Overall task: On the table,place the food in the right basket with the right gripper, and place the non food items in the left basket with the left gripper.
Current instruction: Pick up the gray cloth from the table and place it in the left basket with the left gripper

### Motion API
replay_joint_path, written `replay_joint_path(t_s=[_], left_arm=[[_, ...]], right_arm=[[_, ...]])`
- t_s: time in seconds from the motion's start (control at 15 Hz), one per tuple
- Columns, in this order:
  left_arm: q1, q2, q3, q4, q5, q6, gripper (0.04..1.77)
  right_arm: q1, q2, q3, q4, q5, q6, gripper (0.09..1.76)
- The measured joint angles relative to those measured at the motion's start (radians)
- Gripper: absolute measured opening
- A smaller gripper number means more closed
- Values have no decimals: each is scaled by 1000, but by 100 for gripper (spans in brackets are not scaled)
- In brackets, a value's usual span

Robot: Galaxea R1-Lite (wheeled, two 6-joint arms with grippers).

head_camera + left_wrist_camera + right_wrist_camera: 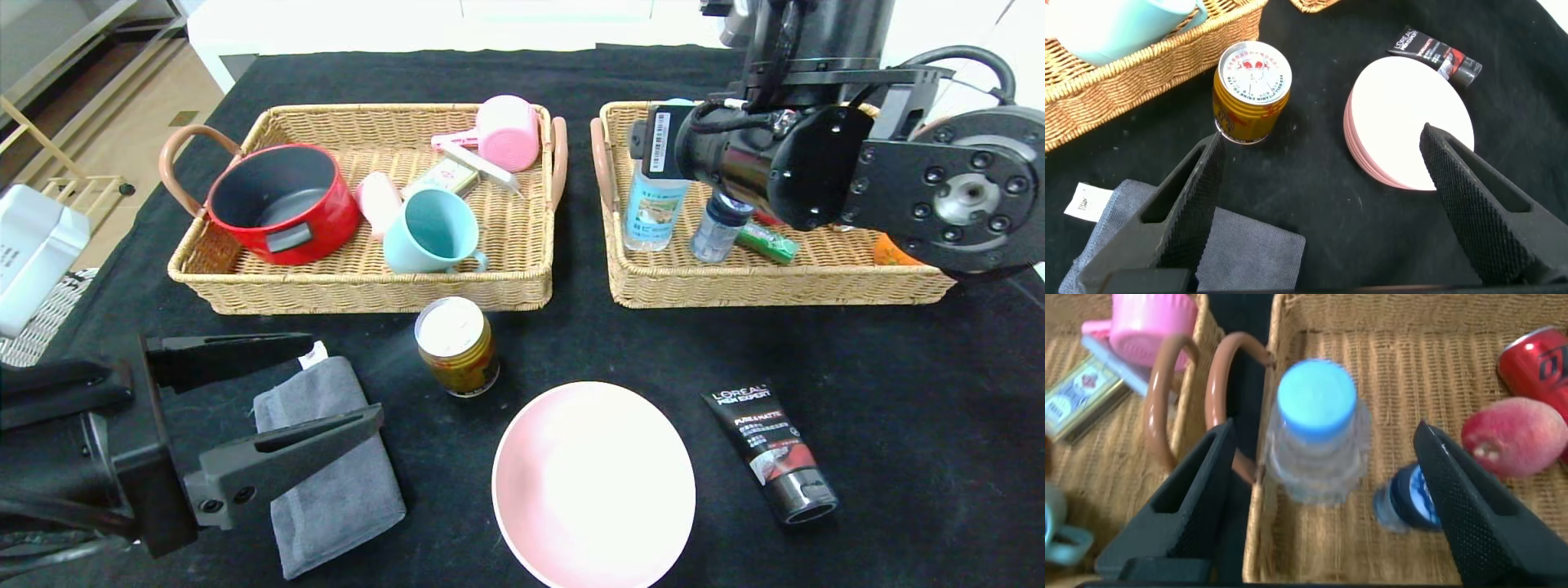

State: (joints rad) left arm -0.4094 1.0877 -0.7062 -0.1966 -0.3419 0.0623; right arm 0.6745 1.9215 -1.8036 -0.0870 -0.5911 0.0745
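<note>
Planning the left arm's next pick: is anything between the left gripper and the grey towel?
Nothing visible. The open left gripper hovers right above the grey towel; the gold can stands off to the side.

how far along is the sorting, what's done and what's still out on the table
Done: the water bottle and the small jar stand in the right basket. In hand: nothing; the right gripper is open around the bottle, which stands on the basket floor. Left: the gold can for the right basket; the grey towel, pink bowl and black tube for the left basket. The open left gripper hovers over the towel.
</note>
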Motion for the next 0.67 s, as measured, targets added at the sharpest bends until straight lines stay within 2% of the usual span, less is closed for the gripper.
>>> replay_joint_path(t_s=[0.33,0.4,0.67], left_arm=[[1,-5,0,1,1,13,172],[1,-7,0,1,9,13,172],[-3,-29,-3,10,36,24,172]], right_arm=[[36,-183,238,-7,63,2,164],[39,-223,289,-7,108,2,165],[48,-411,562,-6,387,-33,167]])
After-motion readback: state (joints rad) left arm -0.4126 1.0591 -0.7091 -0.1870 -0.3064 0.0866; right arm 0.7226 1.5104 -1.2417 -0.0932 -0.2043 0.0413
